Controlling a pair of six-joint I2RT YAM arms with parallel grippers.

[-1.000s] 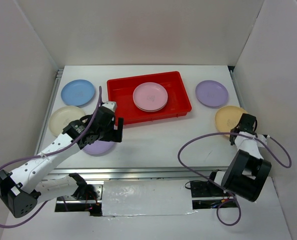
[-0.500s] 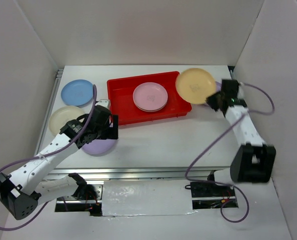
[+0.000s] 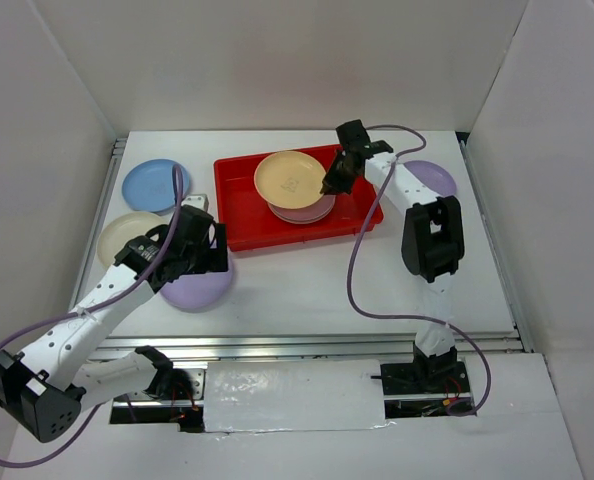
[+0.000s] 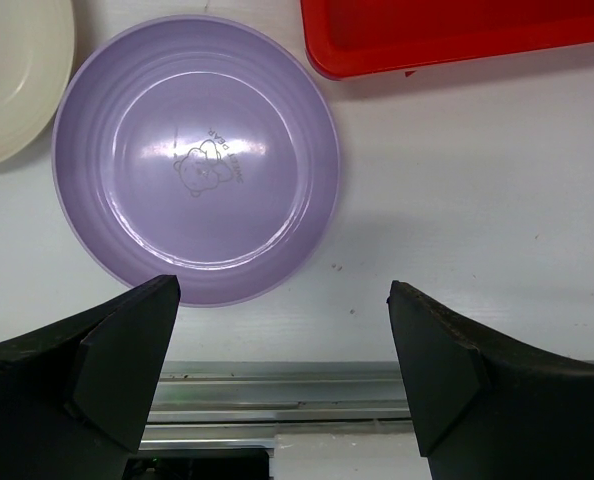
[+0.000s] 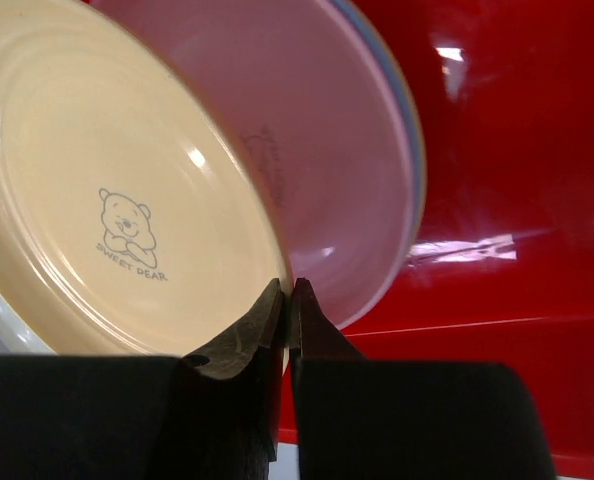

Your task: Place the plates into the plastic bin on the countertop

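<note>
The red bin (image 3: 239,205) stands at the back centre and holds a stack with a pink plate (image 3: 309,212) on top. My right gripper (image 3: 329,186) is shut on the rim of a yellow plate (image 3: 288,180) and holds it over that stack. In the right wrist view the yellow plate (image 5: 107,190) overlaps the pink plate (image 5: 337,180), with a blue rim under it. My left gripper (image 3: 209,262) is open above a purple plate (image 3: 195,292), which lies on the countertop (image 3: 377,290). In the left wrist view the purple plate (image 4: 197,160) is ahead of the fingers (image 4: 127,350).
A blue plate (image 3: 155,185) and a cream plate (image 3: 129,238) lie at the left. Another purple plate (image 3: 433,178) lies right of the bin. White walls stand on three sides. A metal rail (image 3: 307,345) runs along the near edge.
My right gripper has picked up the yellow plate from the right side and carried it left over the bin. My left gripper has shifted slightly left over the purple plate.
</note>
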